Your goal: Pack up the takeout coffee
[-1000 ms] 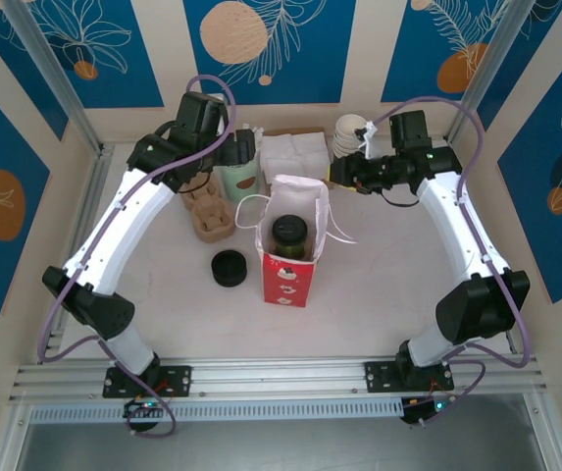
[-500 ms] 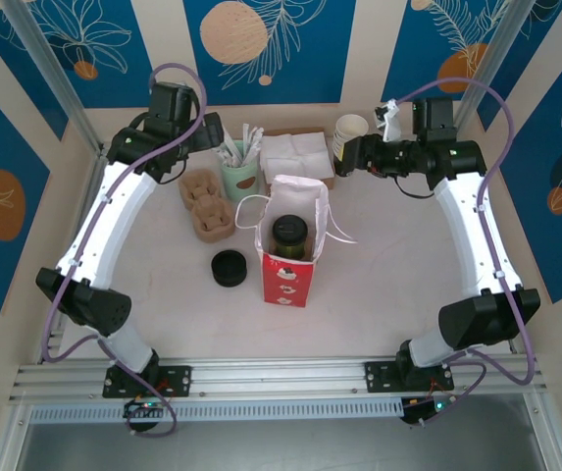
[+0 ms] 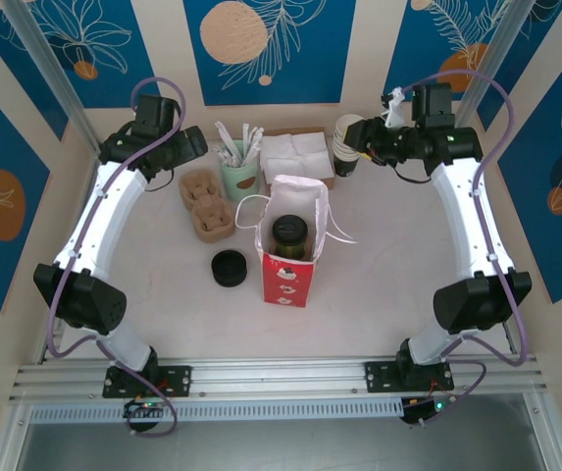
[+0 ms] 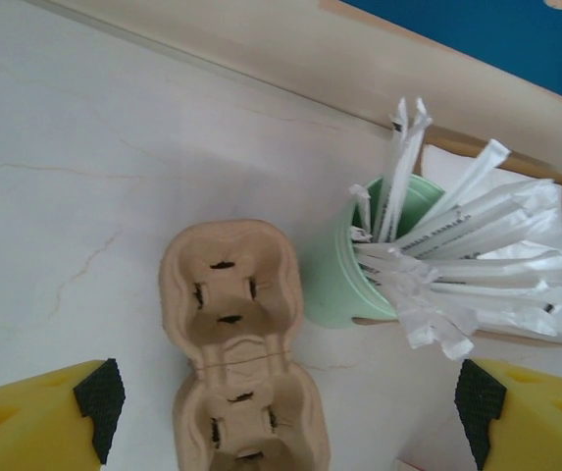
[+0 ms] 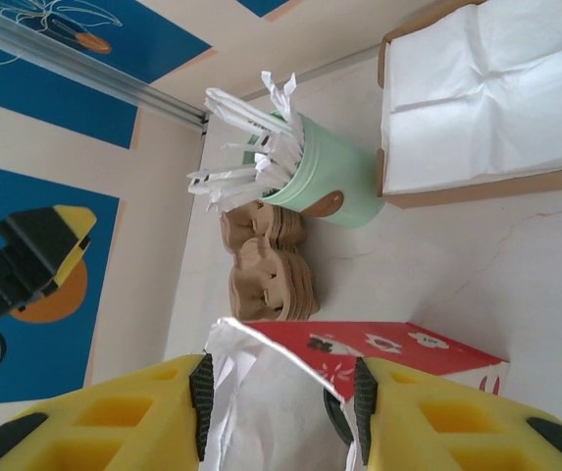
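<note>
The takeout coffee [image 3: 289,235] stands upright inside the red-and-white paper bag [image 3: 286,277] near the middle of the table [image 3: 388,275] in the overhead view, its black lid showing through the bag's open top. A low stack of loose lids [image 3: 229,267] sits just left of the bag, and a cardboard cup carrier [image 3: 207,204] lies behind that. The left gripper [image 3: 192,144] hangs at the back left, near a green cup [image 3: 240,173] of wrapped straws. The right gripper [image 3: 367,137] is at the back right beside a stack of cups [image 3: 347,147], well apart from the bag.

From the left wrist, the left gripper [image 4: 288,404] is spread wide, one black pad at each lower corner, and it grasps nothing. The cup carrier [image 4: 231,324] lies on the table below it, touching the green cup [image 4: 332,285].

From the right wrist, the right gripper [image 5: 282,394] is partly parted (roughly halfway), with nothing pinched. The bag [image 5: 398,353] shows beyond its fingers, and the green cup [image 5: 330,186] and napkins [image 5: 486,88] lie farther off.
</note>
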Controlling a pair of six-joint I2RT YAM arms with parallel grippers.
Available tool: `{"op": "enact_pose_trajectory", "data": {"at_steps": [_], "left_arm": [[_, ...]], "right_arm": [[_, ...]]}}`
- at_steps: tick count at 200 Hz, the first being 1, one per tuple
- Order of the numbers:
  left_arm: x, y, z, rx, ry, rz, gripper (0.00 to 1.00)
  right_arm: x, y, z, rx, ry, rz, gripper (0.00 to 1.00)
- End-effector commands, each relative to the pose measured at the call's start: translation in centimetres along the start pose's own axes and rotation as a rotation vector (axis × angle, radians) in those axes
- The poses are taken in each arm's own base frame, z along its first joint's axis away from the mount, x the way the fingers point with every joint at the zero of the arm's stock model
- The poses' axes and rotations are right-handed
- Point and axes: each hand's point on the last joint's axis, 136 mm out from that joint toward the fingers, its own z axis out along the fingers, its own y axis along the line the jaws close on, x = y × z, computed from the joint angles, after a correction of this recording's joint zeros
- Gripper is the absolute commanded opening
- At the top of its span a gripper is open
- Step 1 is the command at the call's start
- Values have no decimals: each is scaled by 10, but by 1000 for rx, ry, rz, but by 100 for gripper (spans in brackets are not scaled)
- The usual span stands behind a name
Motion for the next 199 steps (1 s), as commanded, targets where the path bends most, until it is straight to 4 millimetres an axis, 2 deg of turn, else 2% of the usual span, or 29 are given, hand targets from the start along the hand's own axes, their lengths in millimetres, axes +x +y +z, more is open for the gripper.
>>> {"op": "enact_pose_trajectory", "data": {"at_steps": [1, 31, 68, 91, 121, 138, 166, 181, 199], "left_arm": [[-3, -16, 8, 92, 15, -9, 88], [-16, -29, 16, 126, 4, 9, 87], [-41, -49, 32, 173, -46, 70, 86], [-58, -60, 42, 207, -78, 100, 84], [-74, -62, 52, 214, -100, 93, 78], [-79, -59, 52, 216, -109, 75, 78], [-79, -58, 48, 229, -99, 80, 77], [-69, -54, 47, 218, -52, 79, 73], [-46, -53, 47, 236, 31, 71, 71]], "right_arm": [[-8, 6, 7, -15, 5, 23, 44], [-16, 8, 22, -22, 12, 17, 43], [-37, 10, 41, -43, -18, -2, 43], [-48, 20, 49, -86, -9, -9, 39], [-52, 37, 51, -133, 9, -32, 38], [-46, 48, 44, -160, 23, -50, 39], [-28, 48, 31, -122, 45, -45, 39], [-13, 50, 21, -121, 60, -35, 38], [7, 48, 8, -105, 58, -31, 38]]}}
